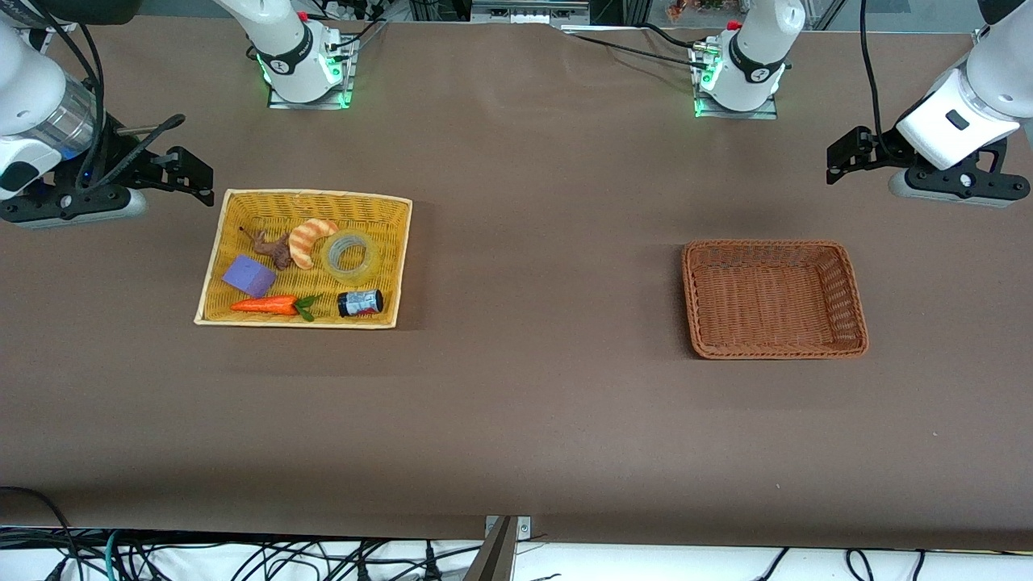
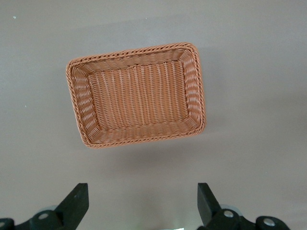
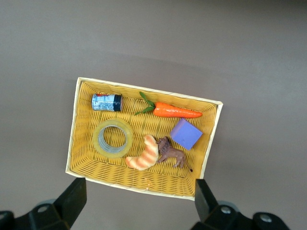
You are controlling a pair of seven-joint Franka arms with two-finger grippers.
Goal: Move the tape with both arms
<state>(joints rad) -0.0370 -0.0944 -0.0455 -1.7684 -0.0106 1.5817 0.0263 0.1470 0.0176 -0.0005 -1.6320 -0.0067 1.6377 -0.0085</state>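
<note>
Room lies wide between the two baskets, bare brown surface (image 1: pixel 533 266) with nothing on it. The yellow basket (image 1: pixel 211 278) sits toward the right arm's end, the brown basket (image 1: pixel 696 298) toward the left arm's end, well apart.

The right gripper (image 3: pixel 139 203) hangs above the surface just beside the yellow basket's edge, jaws spread wide and holding nothing. The left gripper (image 2: pixel 143 205) hangs above the surface near the brown basket, jaws also wide and holding nothing.

The tape (image 1: pixel 351 254) lies flat in the yellow basket, hole upward. The croissant toy (image 1: pixel 309 240) lies just beside it, with a brown animal figure (image 1: pixel 272 247) against the croissant. The dark jar (image 1: pixel 360 303) lies on its side near the tape, nearer the front camera. A carrot toy (image 1: pixel 266 305) and a purple block (image 1: pixel 248 275) lie apart from the tape.
</note>
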